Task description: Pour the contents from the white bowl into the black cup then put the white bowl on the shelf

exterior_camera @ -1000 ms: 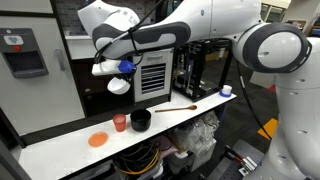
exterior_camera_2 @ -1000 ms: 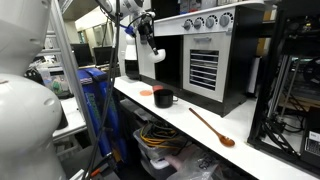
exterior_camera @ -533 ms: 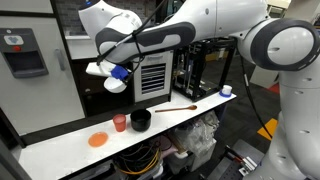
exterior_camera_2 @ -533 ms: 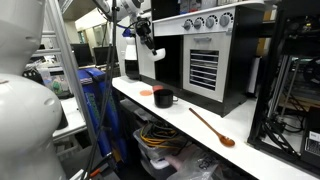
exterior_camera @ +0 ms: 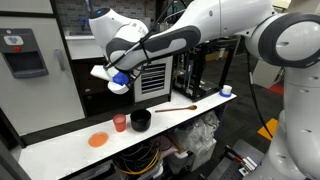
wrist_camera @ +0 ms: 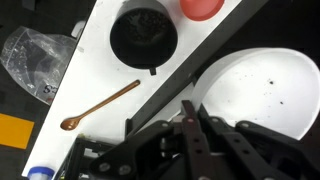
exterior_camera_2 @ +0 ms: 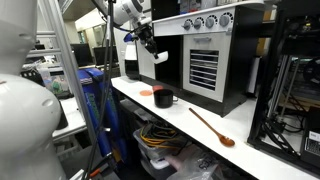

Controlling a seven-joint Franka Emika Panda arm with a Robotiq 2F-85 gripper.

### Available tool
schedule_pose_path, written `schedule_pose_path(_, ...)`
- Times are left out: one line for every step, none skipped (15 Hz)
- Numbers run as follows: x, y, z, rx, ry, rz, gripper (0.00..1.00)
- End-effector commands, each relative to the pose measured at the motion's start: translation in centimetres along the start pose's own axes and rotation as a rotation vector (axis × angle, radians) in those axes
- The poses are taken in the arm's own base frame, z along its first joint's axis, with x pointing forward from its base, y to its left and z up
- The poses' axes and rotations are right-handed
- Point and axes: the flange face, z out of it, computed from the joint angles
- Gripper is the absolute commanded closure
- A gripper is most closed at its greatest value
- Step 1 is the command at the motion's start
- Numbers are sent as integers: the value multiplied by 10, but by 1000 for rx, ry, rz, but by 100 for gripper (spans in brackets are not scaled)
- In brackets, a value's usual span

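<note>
Barely shifted since the earlier frames, the bowl [exterior_camera: 116, 87] hangs a touch lower, and the arm above it has swung to a steeper slant.

In an exterior view, the gripper [exterior_camera: 119, 78] is clenched on the bowl, above the black cup [exterior_camera: 140, 120] and toward the picture's left of it, off the surface [exterior_camera: 55, 152]. The bowl hangs in front of the dark recess whose floor is the shelf [exterior_camera: 92, 102]. That floor is dim, and the bowl's tilt is hard to read. A red cup [exterior_camera: 120, 123] stands just beside the black cup, an orange disc [exterior_camera: 97, 140] farther along, and a spoon [exterior_camera: 176, 109] lies on the other side, its long axis along the surface.

In an exterior view from the far end, the bowl [exterior_camera_2: 160, 58] again hangs well above the black cup [exterior_camera_2: 163, 98]. The gripper [exterior_camera_2: 148, 42] stands out against the pale panel behind it. The spoon [exterior_camera_2: 212, 128] lies nearer the camera, bowl end forward.

In the wrist view, the gripper [wrist_camera: 190, 128] grips the bowl [wrist_camera: 265, 88] at its rim. The bowl's mouth opens toward the camera, with a few dark specks inside, and the frame's edge cuts it off. The black cup [wrist_camera: 143, 33] stands below it on the surface, mouth up. The red cup [wrist_camera: 203, 7] beside it is cropped by the top edge. The spoon [wrist_camera: 100, 105] lies slantwise.
</note>
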Motion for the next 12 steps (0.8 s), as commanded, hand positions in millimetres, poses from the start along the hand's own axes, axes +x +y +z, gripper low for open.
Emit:
schedule_pose_path(11,11,13,34,-33,61,99)
schedule_pose_path(13,11,17,42,-36,73,99)
schedule_pose_path(13,11,21,50,-40,85,99)
schedule_pose_path(14,12,25,56,-41,92,99)
schedule_pose_path(14,12,28,61,-44,98,99)
schedule_pose_path(13,13,31,66,-46,104,99)
schedule_pose_path(13,13,33,69,-47,107,99)
schedule_pose_path(12,13,35,71,-49,110,99)
schedule_pose_path(12,14,37,75,-50,112,99)
schedule_pose_path(11,15,39,76,-50,114,99)
schedule_pose_path(11,16,42,76,-51,114,99)
schedule_pose_path(11,17,44,76,-50,111,99)
